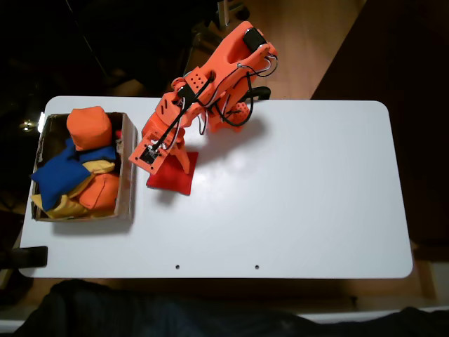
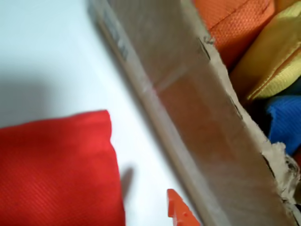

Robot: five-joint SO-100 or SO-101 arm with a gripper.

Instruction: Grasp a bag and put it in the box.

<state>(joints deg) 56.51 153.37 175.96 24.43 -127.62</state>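
Observation:
The red bag [image 1: 173, 179] lies flat on the white table, just right of the box [image 1: 128, 175]. In the wrist view the bag [image 2: 56, 174] fills the lower left and the box wall [image 2: 188, 122] runs diagonally beside it. My orange gripper [image 1: 167, 166] hangs low over the bag's left part and stands open. One orange fingertip [image 2: 177, 213] shows in the narrow strip of table between bag and box, touching neither. The other finger is out of the wrist view.
The box holds orange beanbags [image 1: 90, 128], a blue one [image 1: 59, 175] and yellow ones [image 1: 66, 206]. The arm's base [image 1: 235, 112] stands at the table's far edge. Open white table [image 1: 295, 189] spreads to the right.

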